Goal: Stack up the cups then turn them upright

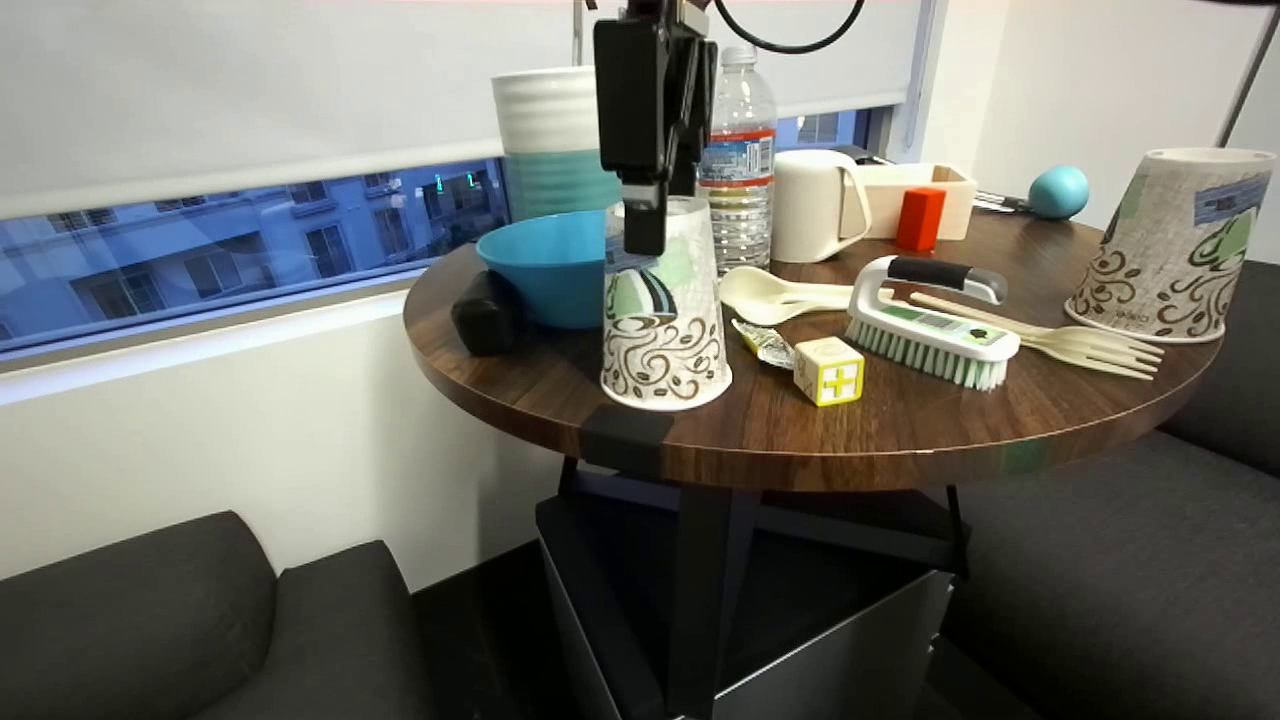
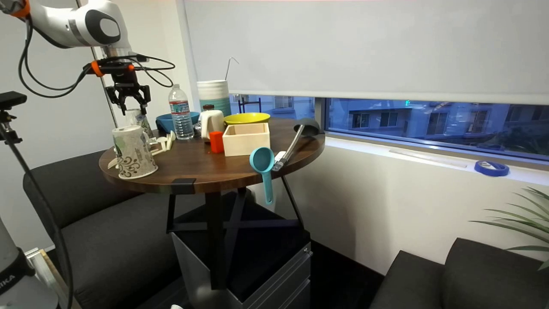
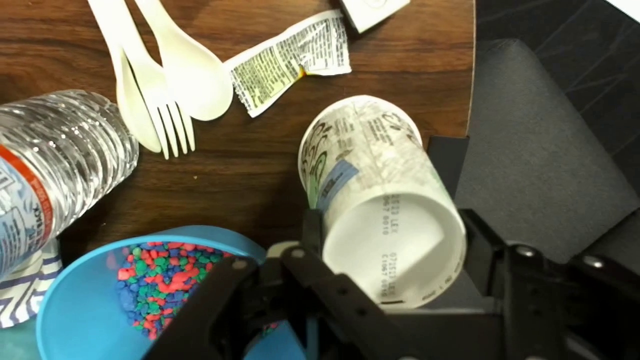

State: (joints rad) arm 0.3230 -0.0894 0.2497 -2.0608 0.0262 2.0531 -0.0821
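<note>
Two white paper cups with swirly prints stand upside down on the round table, apart from each other. One cup (image 1: 662, 350) is at the table edge near the blue bowl; it also shows in the wrist view (image 3: 372, 150) and partly hidden in an exterior view (image 2: 138, 122). The other cup (image 1: 1165, 250) stands across the table, and is nearer in an exterior view (image 2: 135, 154); it is out of the wrist view. My gripper (image 3: 392, 225) is open, pointing down, with its fingers on either side of the first cup's raised base. Gaps to the cup look very small.
The blue bowl (image 3: 80, 280) of coloured pebbles and the water bottle (image 1: 740, 170) stand close to the gripper. Wooden utensils (image 3: 195, 80), a wrapper (image 3: 290, 60), a letter block (image 1: 828, 370) and a brush (image 1: 930, 325) lie between the cups. A mug (image 1: 808, 205) and wooden box (image 2: 246, 141) stand farther off.
</note>
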